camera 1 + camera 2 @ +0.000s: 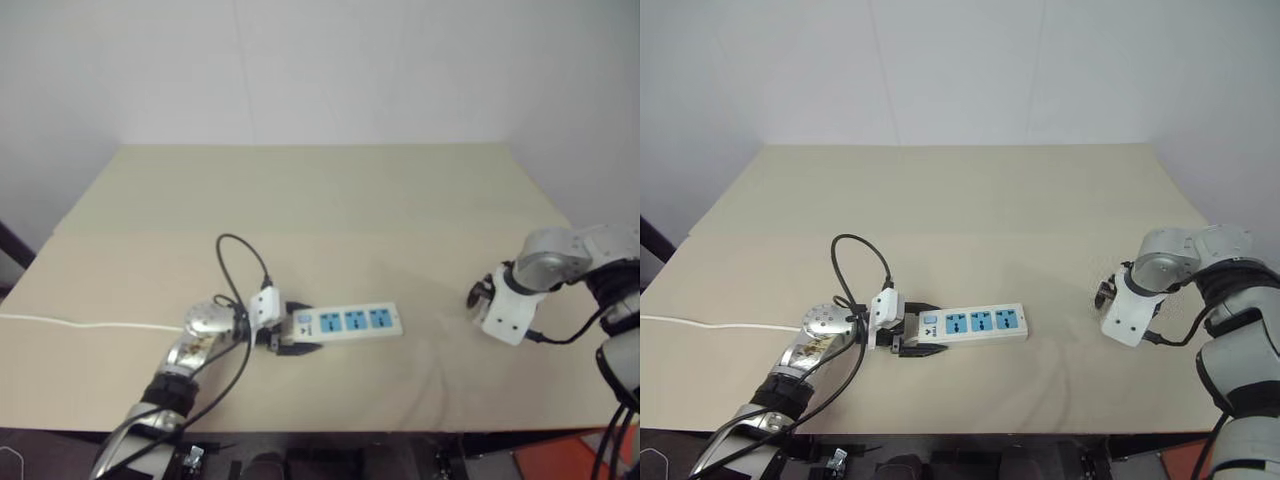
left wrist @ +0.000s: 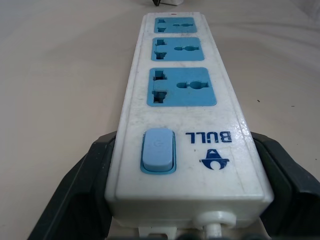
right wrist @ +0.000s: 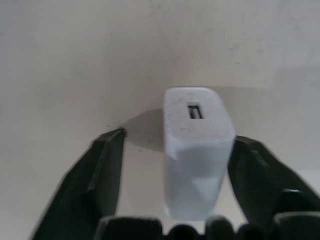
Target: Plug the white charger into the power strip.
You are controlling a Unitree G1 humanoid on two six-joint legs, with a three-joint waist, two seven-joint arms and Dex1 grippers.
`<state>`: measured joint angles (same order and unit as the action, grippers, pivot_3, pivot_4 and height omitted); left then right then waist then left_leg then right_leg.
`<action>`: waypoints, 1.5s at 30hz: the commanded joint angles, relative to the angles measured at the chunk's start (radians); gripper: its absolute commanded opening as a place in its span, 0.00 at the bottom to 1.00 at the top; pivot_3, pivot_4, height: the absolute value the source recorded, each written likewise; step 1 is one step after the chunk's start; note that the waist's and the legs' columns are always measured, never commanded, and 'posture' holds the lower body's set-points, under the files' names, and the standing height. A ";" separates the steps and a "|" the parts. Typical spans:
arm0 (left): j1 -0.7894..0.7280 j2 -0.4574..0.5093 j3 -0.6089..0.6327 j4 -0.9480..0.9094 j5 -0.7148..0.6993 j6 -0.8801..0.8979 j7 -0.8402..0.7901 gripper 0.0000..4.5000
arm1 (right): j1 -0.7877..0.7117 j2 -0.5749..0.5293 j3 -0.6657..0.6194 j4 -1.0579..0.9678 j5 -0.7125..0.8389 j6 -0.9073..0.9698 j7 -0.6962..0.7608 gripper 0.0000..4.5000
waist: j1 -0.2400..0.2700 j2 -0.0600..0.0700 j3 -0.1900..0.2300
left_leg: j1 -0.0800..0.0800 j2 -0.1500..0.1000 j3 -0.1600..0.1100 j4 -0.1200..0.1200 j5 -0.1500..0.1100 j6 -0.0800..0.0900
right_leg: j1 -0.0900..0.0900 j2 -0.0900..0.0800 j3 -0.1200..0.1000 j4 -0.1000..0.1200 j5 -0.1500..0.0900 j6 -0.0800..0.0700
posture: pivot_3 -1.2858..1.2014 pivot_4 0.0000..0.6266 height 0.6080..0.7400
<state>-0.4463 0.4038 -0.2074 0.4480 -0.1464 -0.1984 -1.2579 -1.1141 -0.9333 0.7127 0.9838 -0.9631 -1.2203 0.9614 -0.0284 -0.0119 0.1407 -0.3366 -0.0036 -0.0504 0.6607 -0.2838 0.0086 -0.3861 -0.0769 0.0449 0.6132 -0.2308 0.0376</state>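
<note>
A broad counter (image 1: pixel 330 200) with a pale beige, matte top takes up most of the scene, its far edge meeting a plain white wall (image 1: pixel 320 70). The wall is bare and evenly lit, with soft, diffuse light and only faint shadows on the counter top. A faint seam runs across the top from side to side. Below the near right corner, a patch of orange-red floor (image 1: pixel 560 462) shows.

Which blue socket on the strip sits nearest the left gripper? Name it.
The socket next to the blue switch, at the strip's gripped end. The left gripper straddles that end; the other two sockets lie farther along, toward the free end.
</note>
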 commanded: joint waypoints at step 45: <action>-0.016 0.033 -0.027 0.002 0.001 0.006 -0.045 0.73 | 0.584 0.515 -0.449 -0.830 1.293 1.377 0.183 0.25 | 0.008 0.000 -0.001 | -0.006 0.001 -0.003 0.000 0.000 0.001 | -0.006 0.002 -0.003 0.002 0.001 -0.001 | 0.52 0.24 1.00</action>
<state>-0.4727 0.4196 -0.2173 0.4620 -0.1589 -0.1977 -1.2846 -0.5073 -0.4297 0.2703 0.1406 0.3479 0.2022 1.1458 -0.0203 -0.0120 0.1400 -0.3427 -0.0023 -0.0536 0.6604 -0.2842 0.0092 -0.3923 -0.0745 0.0420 0.6149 -0.2302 0.0365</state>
